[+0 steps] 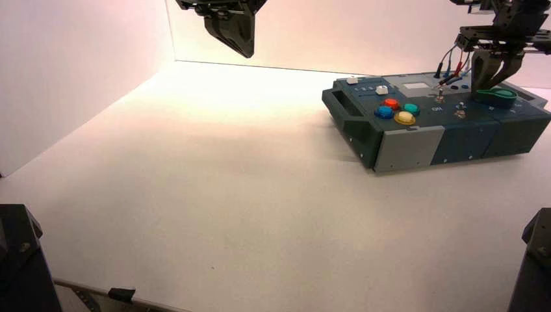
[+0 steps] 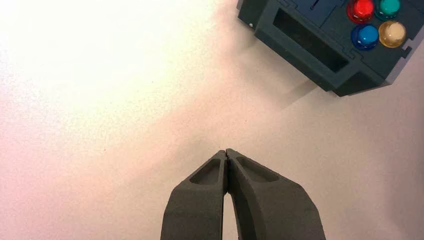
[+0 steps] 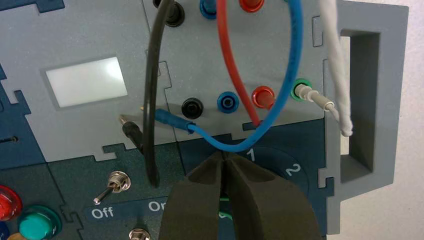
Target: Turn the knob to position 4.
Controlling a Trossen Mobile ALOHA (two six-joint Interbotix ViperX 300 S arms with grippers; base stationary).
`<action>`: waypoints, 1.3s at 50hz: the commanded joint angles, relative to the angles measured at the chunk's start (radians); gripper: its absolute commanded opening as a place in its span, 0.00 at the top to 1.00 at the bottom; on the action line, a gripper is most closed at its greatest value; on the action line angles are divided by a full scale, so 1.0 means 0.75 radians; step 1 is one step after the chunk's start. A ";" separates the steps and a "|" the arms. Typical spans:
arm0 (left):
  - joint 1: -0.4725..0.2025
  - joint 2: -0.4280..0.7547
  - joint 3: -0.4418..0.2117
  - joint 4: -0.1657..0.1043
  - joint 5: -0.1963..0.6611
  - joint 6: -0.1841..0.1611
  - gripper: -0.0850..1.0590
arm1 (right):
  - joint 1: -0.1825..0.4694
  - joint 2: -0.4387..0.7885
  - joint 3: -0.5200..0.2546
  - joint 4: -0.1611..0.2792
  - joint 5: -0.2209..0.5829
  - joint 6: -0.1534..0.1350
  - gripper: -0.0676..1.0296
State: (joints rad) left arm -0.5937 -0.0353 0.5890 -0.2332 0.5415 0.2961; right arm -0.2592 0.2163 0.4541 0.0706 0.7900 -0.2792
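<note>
The green knob [image 1: 499,97] sits at the right end of the dark blue box [image 1: 403,146]. My right gripper [image 1: 486,83] hangs over the knob's left side, fingers pointing down at it. In the right wrist view this gripper [image 3: 226,156] is shut with its tips together, and only a sliver of the knob [image 3: 225,206] shows through the gap behind them. Dial numbers 1 [image 3: 251,155] and 2 [image 3: 292,170] are printed just past the fingertips. My left gripper [image 1: 230,29] is parked high at the back, far from the box, and is shut [image 2: 227,152] on nothing.
Red [image 1: 390,103], teal [image 1: 410,108], blue [image 1: 384,112] and yellow [image 1: 404,117] push buttons stand on the box's left half. A metal toggle switch [image 3: 115,184] leans to Off. Black [image 3: 150,100], red [image 3: 232,65], blue [image 3: 280,100] and white [image 3: 337,75] wires loop beside the fingers.
</note>
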 commanded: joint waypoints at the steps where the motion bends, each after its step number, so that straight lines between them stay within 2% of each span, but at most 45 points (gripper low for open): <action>1: -0.004 -0.031 -0.031 0.002 -0.004 0.008 0.95 | -0.004 -0.027 -0.016 0.004 0.025 -0.004 0.96; 26: -0.004 -0.022 -0.037 0.004 -0.004 0.008 0.95 | -0.002 -0.133 0.037 0.008 0.061 0.008 0.96; 65: -0.004 -0.035 -0.037 0.004 0.000 0.010 0.95 | -0.002 -0.151 0.086 0.008 0.074 0.010 0.96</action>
State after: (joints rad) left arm -0.5937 -0.0353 0.5890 -0.2316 0.5446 0.2961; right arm -0.2577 0.1473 0.5292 0.0752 0.8437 -0.2730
